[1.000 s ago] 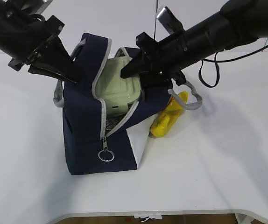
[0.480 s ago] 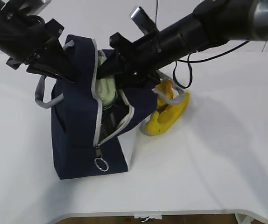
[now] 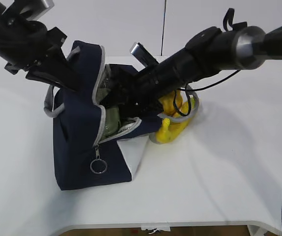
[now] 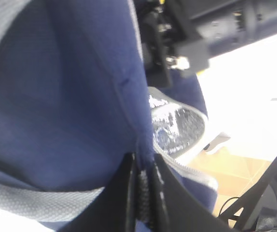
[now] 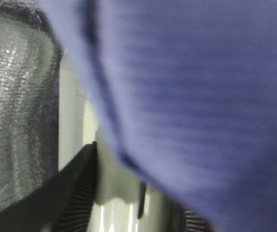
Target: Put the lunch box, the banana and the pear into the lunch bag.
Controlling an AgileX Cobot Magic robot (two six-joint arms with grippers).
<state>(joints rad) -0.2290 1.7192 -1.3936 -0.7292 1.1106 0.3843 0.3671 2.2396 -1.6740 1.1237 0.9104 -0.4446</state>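
My right hand (image 3: 112, 101), clamped on the lunch box (image 3: 111, 122), sits inside the lunch bag (image 3: 79, 142); my left hand (image 4: 141, 205) pinches the bag's edge at ten o'clock; banana (image 3: 176, 124) on the desk (image 3: 229, 162) at three o'clock of the bag

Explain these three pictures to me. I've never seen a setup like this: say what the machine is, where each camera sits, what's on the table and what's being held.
This is a robot with two black arms, each ending in a two-fingered gripper. The wide picture comes from a camera in front, looking down at a slant on a white table. The other two come from cameras on the arms' wrists, so they are close and blurry.

On the table stands a navy lunch bag. The left gripper is shut on the bag's edge, holding it open. The right gripper reaches inside the bag and grips the pale green lunch box. To the right of the bag lie the yellow banana and the pear, both still outside.
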